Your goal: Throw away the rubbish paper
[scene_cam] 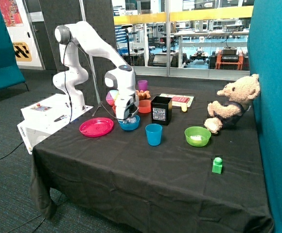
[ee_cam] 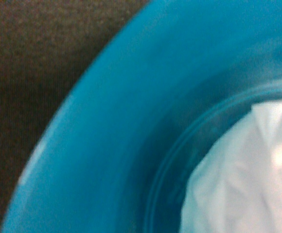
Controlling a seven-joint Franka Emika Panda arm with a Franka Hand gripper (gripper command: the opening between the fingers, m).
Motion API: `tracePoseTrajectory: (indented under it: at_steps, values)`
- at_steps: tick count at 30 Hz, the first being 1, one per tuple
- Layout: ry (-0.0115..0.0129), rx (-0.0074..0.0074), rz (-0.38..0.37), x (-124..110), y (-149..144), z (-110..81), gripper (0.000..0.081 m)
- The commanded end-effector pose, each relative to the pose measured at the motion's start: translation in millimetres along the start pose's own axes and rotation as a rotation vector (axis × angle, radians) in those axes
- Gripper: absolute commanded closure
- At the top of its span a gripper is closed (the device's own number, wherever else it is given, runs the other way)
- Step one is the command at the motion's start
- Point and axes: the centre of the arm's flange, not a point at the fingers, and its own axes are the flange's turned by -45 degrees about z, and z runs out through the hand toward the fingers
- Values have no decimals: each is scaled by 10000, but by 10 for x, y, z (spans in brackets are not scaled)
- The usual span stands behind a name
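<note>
My gripper [scene_cam: 128, 118] reaches down into a small blue bowl [scene_cam: 130, 124] that stands between the pink plate and the blue cup. The wrist view looks close into the blue bowl [ee_cam: 107, 121] and shows a crumpled white paper wad [ee_cam: 243, 179] lying on its bottom. The gripper itself does not show in the wrist view. Another white paper wad [scene_cam: 197, 138] lies in the green bowl [scene_cam: 198, 141] near the teddy bear. A black open box [scene_cam: 161, 110] stands just behind the blue cup.
A pink plate [scene_cam: 96, 127], a blue cup [scene_cam: 154, 134], an orange bowl [scene_cam: 145, 106] and a purple cup [scene_cam: 142, 85] stand around the gripper. A teddy bear [scene_cam: 233, 104] sits at the far side. A green block [scene_cam: 217, 165] lies near the front edge.
</note>
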Motion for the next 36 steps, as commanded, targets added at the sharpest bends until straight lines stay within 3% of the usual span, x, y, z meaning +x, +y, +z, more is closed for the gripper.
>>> tracePoseTrajectory:
  at_steps: [1,3,6,7,8,10,12,30,36]
  values:
    - [-7,-35,40,-7,8,18,229]
    - [-7,-35,25,-11,8,20,242]
    - [-7,-35,14,-15,5,22,328]
    - [-7,-35,13,-16,0,20,449]
    - [-7,-35,13,-16,-2,19,510]
    - [-7,-35,18,-12,-5,11,707]
    - [-7,-35,18,-8,-5,8,783]
    - [-7,-35,49,-26,-8,-44,808]
    - [-7,-35,4,-36,-25,-146,808]
